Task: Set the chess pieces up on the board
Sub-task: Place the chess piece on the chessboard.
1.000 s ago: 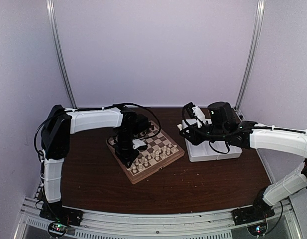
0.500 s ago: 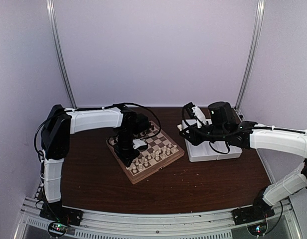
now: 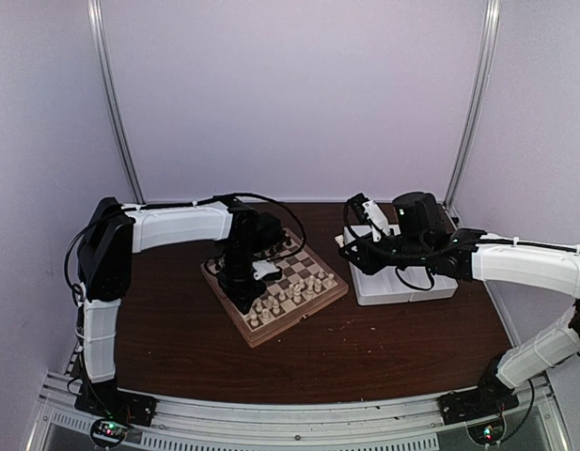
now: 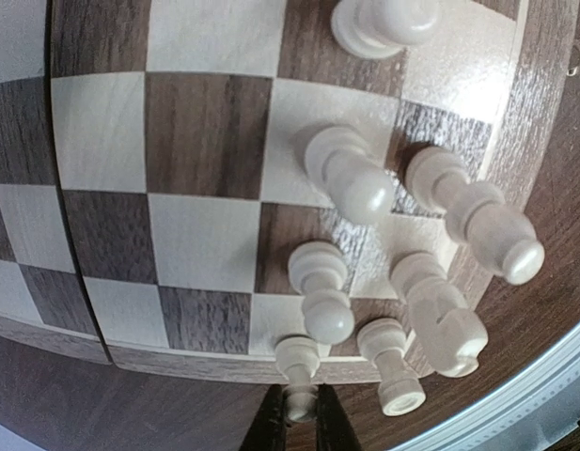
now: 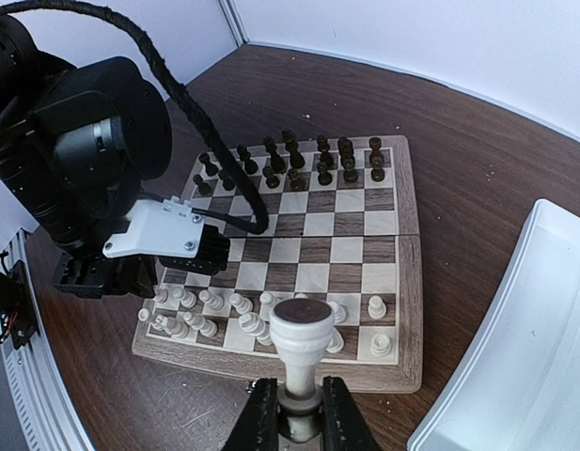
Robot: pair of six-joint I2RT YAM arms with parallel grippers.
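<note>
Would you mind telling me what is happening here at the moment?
Two arms are setting up a chess board. The left gripper is shut on a white pawn at the board's edge; the right gripper holds another white piece by the tray. The dark pieces stand in their rows.

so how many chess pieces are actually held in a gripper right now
2. The left gripper holds a small cream piece at the rim of the board; the right gripper holds an upturned cream piece near the white tray. The rest stand free.
</note>
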